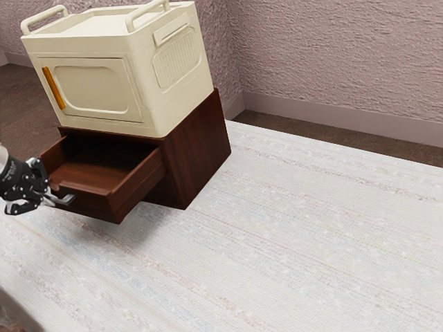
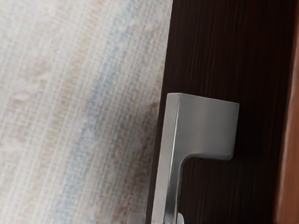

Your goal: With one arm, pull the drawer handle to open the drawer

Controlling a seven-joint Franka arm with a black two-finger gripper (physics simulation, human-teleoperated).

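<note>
Drawer (image 1: 93,205) stood well out from the front of the dark reddish-brown wooden cabinet (image 1: 197,149). Its inner floor and sides lay open to view from above, and the cabinet's near side wall ran back behind it. Handle (image 1: 66,200), a silver-grey metal bar with squared ends, was fixed on the drawer's front face.

Black gripper (image 1: 50,198) was at the exterior view's left edge, reaching in to that handle from in front of the drawer. Claw clamped on the handle, one fingertip to each side of the bar. Wrist view agreed: bar ran between the pale tips, and one squared end of it met the dark wood beyond them.

On top of the cabinet sat a cream box (image 1: 183,100), upright. Two raised rails (image 1: 149,15) noted along its upper edges, a framed panel (image 1: 93,86) on its front, and an upright orange strip (image 1: 54,88) at the panel's edge, on the exterior view's left. Ribbed, rounded panel (image 1: 178,59) on its side face.

Cabinet rested on a pale, woven-looking surface (image 1: 297,228) with faint blue and brown streaks. Behind: rough pinkish-grey wall (image 1: 325,55), smooth skirting board (image 1: 346,124) at its foot, brown floor (image 1: 277,126) below.
</note>
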